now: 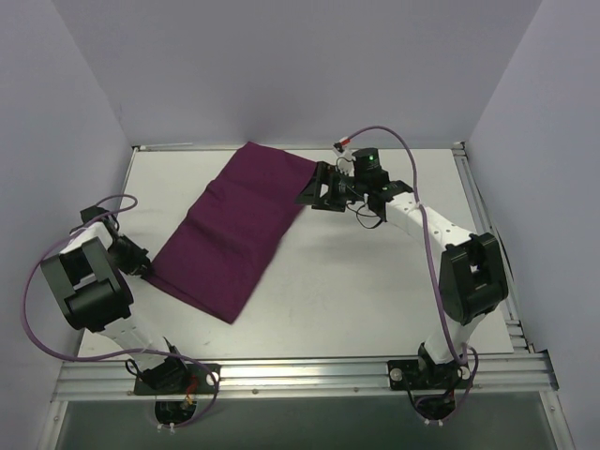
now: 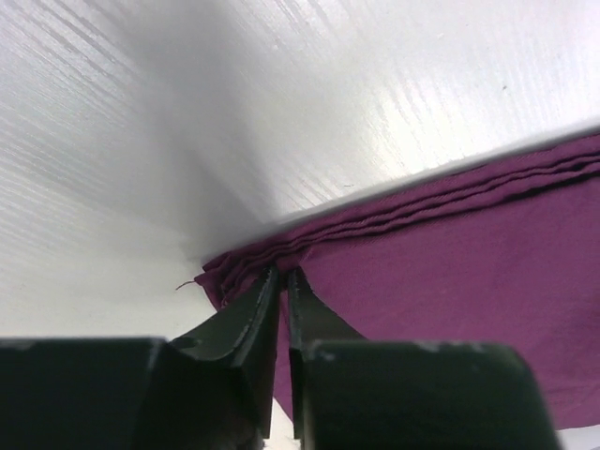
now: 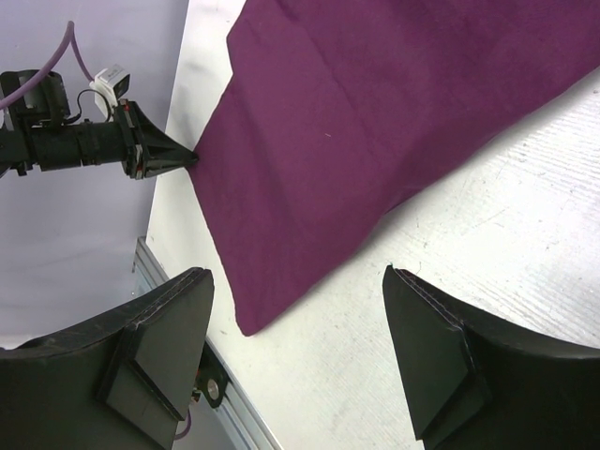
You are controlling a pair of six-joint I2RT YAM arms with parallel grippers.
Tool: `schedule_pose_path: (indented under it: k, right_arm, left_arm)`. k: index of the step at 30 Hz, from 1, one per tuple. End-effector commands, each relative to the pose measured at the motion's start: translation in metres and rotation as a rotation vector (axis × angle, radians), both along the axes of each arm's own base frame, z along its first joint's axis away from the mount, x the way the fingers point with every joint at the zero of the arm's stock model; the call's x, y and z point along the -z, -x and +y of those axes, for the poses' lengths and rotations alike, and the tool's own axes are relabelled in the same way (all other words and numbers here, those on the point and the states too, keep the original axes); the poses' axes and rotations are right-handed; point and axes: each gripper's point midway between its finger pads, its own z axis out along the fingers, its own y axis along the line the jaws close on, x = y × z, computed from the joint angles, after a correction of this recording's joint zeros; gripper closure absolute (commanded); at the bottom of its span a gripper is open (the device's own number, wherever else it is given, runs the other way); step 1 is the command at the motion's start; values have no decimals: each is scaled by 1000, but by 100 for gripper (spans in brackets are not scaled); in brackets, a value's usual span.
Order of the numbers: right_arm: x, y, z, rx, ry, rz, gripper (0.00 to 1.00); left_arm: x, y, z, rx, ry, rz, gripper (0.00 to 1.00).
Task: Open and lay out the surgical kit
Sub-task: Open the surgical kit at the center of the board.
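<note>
Top external view: white table point(image 1: 375, 281) with a faint wood-grain sheen, boxed in by plain pale lilac walls point(image 1: 281, 66) on three sides, and an aluminium rail point(image 1: 309, 370) along the near edge where both arm bases are bolted. The dark magenta cloth wrap point(image 1: 234, 230) lies flat and folded in a long strip. It runs diagonally from the far centre of the table down toward the near left (several layers show stacked at its edge in the left wrist view).

The left gripper point(image 1: 142, 265) sits low at the strip's left corner, fingers pinched almost together on the layered edge of the cloth, touching the tabletop there. The right gripper point(image 1: 317, 192) hangs over the far right edge of the strip with its fingers spread wide and nothing between them. A purple cable point(image 1: 412, 159) loops off the right arm, clear of the cloth. Nothing lies on top of the fabric, and the table to its right is bare white.
</note>
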Motion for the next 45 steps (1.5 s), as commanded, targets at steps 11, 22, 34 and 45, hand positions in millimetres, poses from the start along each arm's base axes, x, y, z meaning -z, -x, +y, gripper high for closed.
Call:
schedule_pose_path:
  k: [11, 22, 34, 45]
  right_arm:
    - [9, 0, 4, -35, 96, 22, 27]
    - [23, -8, 28, -109, 157, 115, 27]
    - [13, 33, 151, -315, 50, -194, 36]
    - [26, 56, 217, -349, 76, -396, 28]
  left_arm:
    - [-89, -34, -4, 48, -35, -273, 98]
    - [-144, -60, -112, 257, 64, -481, 98]
    - [-155, -52, -161, 249, 194, -516, 98]
    - [-157, -40, -175, 106, 327, -475, 98]
